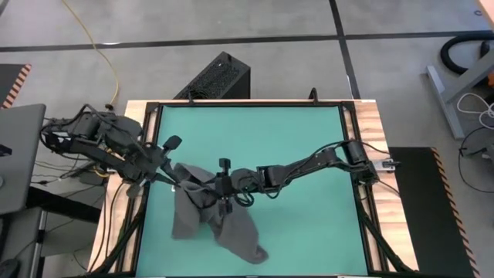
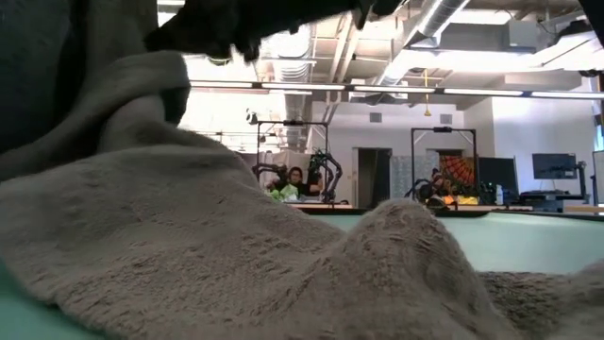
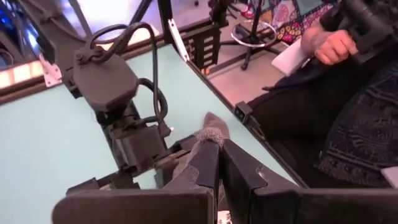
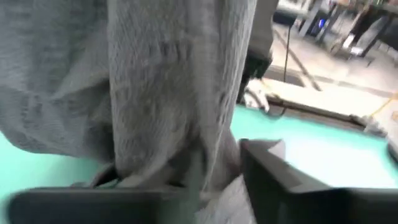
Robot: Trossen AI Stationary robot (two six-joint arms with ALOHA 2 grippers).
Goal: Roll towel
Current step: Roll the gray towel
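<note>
Pinching the towel [image 1: 224, 224] at its upper edge, left pincer [image 1: 176, 179] holds cloth; right pincer [image 1: 222, 191] is still closing on it. Towel hangs crumpled onto the mat's [image 1: 293, 139] lower left part.

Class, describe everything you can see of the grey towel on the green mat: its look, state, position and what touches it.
The towel is plain dark grey, soft and nubbly, unmarked. It lies crumpled and bunched, not rolled, on the near-left part of the green mat, one end trailing toward the near edge. The left gripper pinches a corner of it; the right gripper is closing on a lifted fold at its upper middle.
</note>
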